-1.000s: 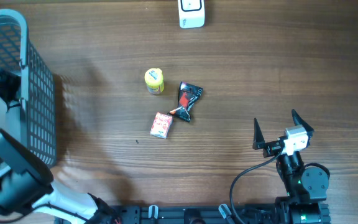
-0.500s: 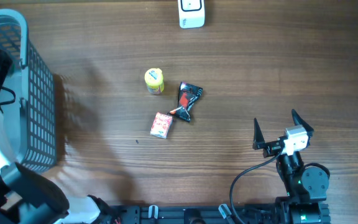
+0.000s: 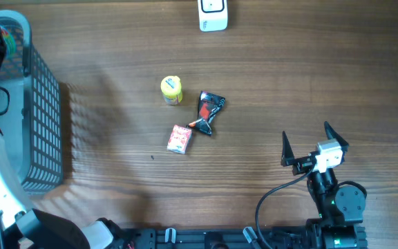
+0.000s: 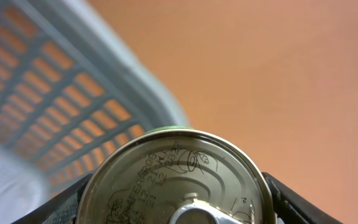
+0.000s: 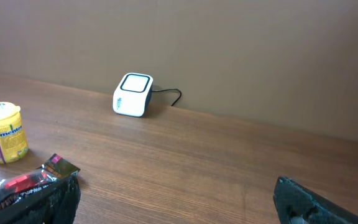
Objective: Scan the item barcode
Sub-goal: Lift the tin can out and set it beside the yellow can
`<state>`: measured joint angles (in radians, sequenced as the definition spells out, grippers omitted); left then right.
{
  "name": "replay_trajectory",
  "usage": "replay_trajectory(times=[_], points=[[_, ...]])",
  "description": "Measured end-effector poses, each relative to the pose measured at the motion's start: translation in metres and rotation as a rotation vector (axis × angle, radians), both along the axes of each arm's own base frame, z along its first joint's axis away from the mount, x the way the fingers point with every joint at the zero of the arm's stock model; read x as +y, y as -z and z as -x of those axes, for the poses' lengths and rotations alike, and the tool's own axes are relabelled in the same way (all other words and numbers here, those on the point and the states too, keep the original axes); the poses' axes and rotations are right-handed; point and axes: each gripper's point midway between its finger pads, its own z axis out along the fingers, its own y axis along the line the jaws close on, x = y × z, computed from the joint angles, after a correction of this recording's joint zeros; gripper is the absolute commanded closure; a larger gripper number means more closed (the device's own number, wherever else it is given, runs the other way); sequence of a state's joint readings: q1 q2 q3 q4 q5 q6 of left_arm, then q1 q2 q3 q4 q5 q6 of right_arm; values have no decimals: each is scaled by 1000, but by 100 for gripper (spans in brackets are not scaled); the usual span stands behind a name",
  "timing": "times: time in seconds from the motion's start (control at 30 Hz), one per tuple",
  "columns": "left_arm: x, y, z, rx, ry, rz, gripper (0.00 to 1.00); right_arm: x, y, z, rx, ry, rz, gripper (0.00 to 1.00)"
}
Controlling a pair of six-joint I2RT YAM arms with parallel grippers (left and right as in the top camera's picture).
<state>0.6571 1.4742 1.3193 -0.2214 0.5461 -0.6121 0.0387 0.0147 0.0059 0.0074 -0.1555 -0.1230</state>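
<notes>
1. One tin can (image 4: 173,180) with a ring-pull lid, clamped by its sides between the left jaws, hanging above the grey basket (image 4: 55,93) at the far left of the worktop (image 3: 289,69).
2. Probably heavy for its size, rigid and smooth-walled, so prone to slip or turn in the grip; little risk of crushing.
3. Best held across the round wall, leaving the label free to face the reader; barcode not visible here.
4. White scanner (image 3: 213,14) at the far edge, well apart from the basket.
5. Yellow tub (image 3: 172,90), dark wrapper (image 3: 209,111) and small red box (image 3: 179,138) clustered mid-worktop, well to the near side of the straight line to the scanner.
6. Right jaws wide apart, holding nothing, at the near right, out of the way.
</notes>
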Motion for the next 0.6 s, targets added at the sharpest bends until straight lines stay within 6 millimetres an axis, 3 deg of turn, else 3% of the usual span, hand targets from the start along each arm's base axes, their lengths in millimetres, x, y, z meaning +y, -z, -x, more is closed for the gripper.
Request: replay_trajectory(times=[0.2, 0.43, 0.6], points=[[-26, -35, -7, -129, 115, 28, 28, 0, 0, 0, 0, 0, 0, 0], [-80, -42, -24, -153, 258, 68, 28, 0, 0, 0, 0, 0, 0, 0], [-133, -42, -38, -151, 361, 75, 25, 0, 0, 0, 0, 0, 0, 0]])
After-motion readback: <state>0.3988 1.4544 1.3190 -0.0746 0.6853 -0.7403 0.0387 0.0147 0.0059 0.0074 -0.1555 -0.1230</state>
